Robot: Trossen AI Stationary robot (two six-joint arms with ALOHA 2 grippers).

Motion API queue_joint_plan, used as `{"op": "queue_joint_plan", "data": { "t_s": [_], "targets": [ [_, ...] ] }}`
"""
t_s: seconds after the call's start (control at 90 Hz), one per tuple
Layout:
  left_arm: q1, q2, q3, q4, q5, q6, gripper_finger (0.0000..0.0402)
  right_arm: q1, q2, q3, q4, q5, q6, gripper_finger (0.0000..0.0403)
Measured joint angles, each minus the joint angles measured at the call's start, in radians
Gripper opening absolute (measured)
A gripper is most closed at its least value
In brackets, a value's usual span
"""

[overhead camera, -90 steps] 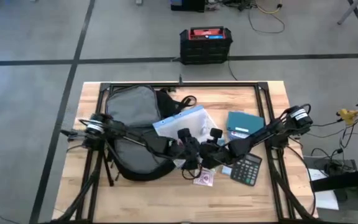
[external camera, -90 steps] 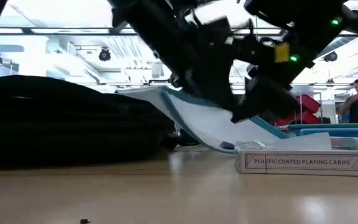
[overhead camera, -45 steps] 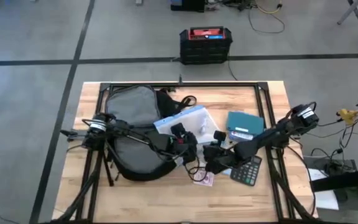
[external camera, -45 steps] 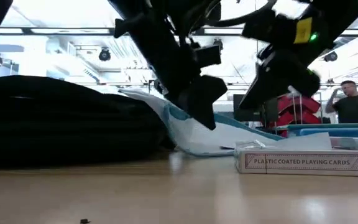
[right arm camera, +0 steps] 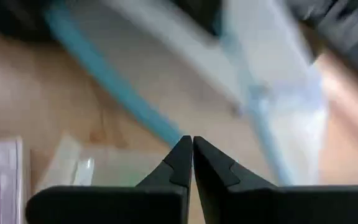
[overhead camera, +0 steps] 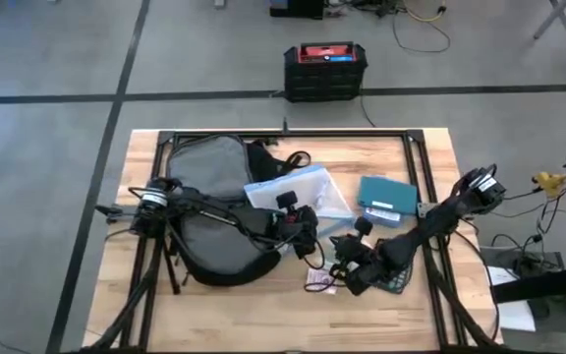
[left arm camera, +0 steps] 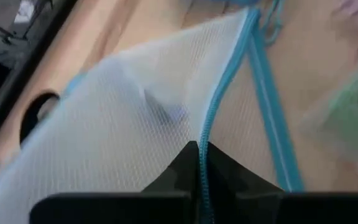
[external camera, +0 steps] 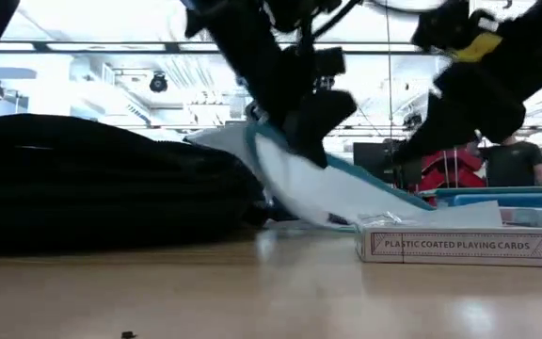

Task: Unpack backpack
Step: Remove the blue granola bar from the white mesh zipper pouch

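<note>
The black backpack (overhead camera: 209, 202) lies on the table's left half, a low dark mound (external camera: 102, 184) in the low view. Against its right side leans a white mesh pouch (overhead camera: 298, 190) with a blue zipper. My left gripper (overhead camera: 301, 231) is shut on the pouch's near edge. The pouch slopes from those fingers down to the table (external camera: 327, 188). My right gripper (overhead camera: 340, 275) hovers shut and holding nothing near the table's front, beside a playing-card box (overhead camera: 320, 282). My left gripper pinches the pouch's blue zipper edge (left arm camera: 205, 134) between its two fingers, which slant down from the table's left side. That edge (external camera: 269, 139) is raised off the table, while the pouch's far right end stays down on it.
A teal notebook (overhead camera: 386, 197) lies at the right, with a black calculator (overhead camera: 396, 277) partly under my right arm. The card box (external camera: 454, 247) stands close to the low camera. A black box with a red top (overhead camera: 324, 71) sits on the floor beyond the table. A person (external camera: 511, 162) stands far behind.
My right gripper has drawn back from the pouch toward the table's near edge, staying shut. My left gripper has taken hold of the pouch's zipper edge, which now stands a little higher than before; the pouch's right end has stayed on the table.
</note>
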Motion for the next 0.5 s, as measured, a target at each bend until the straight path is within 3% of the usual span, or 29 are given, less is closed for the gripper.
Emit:
{"op": "queue_joint_plan", "data": {
  "t_s": [0.056,0.1,0.222,0.278,0.4,0.5],
  "targets": [
    [0.0,0.0,0.036,-0.013,0.0,0.03,0.0002,-0.018,0.007,0.0,0.003,-0.064,0.008,0.0],
    [0.0,0.0,0.063,-0.018,0.0,0.052,0.0001,-0.023,0.01,-0.002,0.005,-0.041,0.035,0.0],
    [0.0,-0.002,0.112,-0.025,-0.002,0.097,0.0001,0.031,0.01,-0.038,0.043,0.266,0.085,0.0],
    [-0.003,-0.002,0.123,-0.035,-0.003,0.112,0.0,0.05,0.01,-0.064,0.041,0.344,0.124,0.0],
    [-0.01,-0.002,0.136,-0.013,-0.012,0.146,0.0,0.043,0.031,-0.139,0.09,0.344,0.249,0.0],
    [-0.015,-0.002,0.136,0.056,-0.013,0.18,0.0,0.037,0.077,-0.207,0.232,0.287,0.241,0.0]
  ]
}}
